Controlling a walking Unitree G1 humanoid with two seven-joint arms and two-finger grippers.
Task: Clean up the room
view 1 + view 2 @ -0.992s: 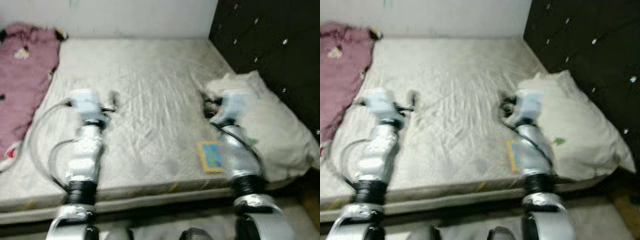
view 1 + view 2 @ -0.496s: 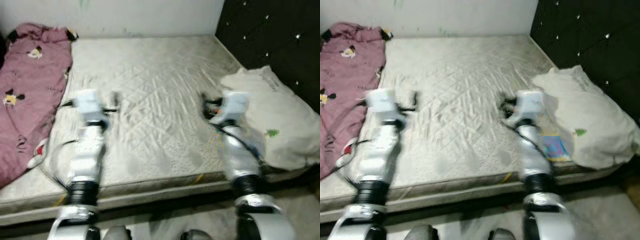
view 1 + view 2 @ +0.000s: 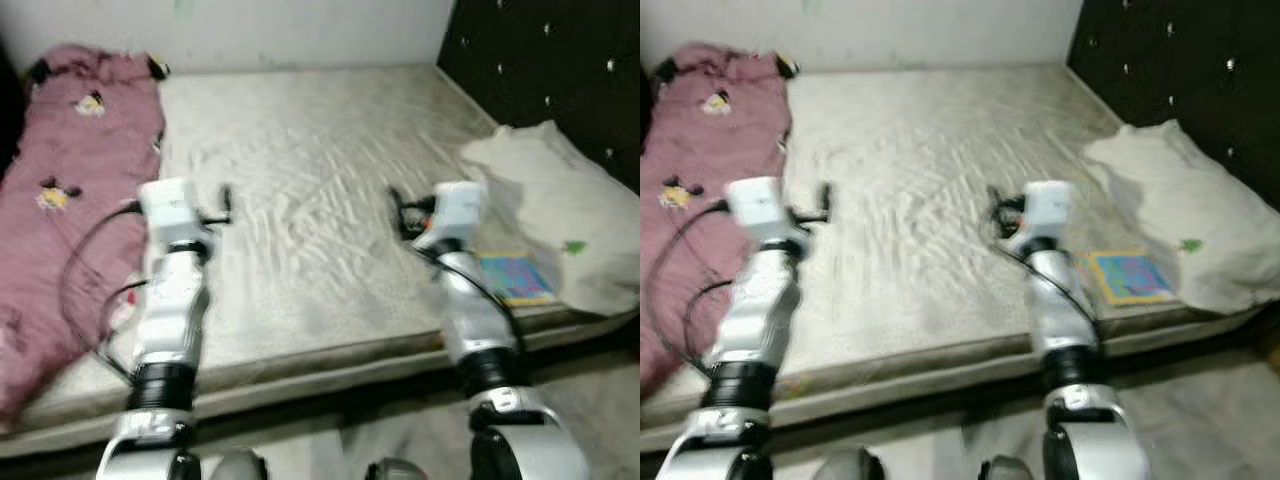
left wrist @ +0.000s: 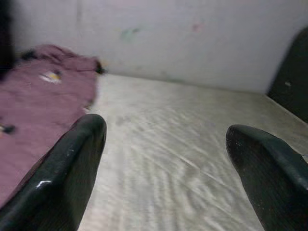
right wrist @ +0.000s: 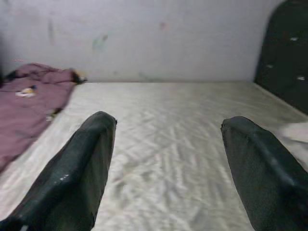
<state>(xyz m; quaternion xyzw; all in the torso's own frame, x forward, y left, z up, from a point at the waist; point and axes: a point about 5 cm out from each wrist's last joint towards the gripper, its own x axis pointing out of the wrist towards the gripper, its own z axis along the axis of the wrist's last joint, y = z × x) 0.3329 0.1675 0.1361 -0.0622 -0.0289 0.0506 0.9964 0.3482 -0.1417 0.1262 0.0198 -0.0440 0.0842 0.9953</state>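
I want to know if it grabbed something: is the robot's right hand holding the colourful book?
No, the right gripper is open and empty above the mattress, while the book lies beside the pillow.

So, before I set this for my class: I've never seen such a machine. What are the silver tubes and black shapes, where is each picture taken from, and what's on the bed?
The silver tubes are the two arms of a walking robot. Two pictures come from a pair of cameras in its head, looking down at one scene: left arm on the left, right arm on the right. The other two come from a camera on each wrist, looking along that arm's two black fingers, the grasping part. Both the left gripper and the right gripper are open and hold nothing, above a bare mattress. On it lie a pink blanket at the robot's left, a pale pillow at its right by the dark headboard, and a small colourful book touching the pillow's edge.
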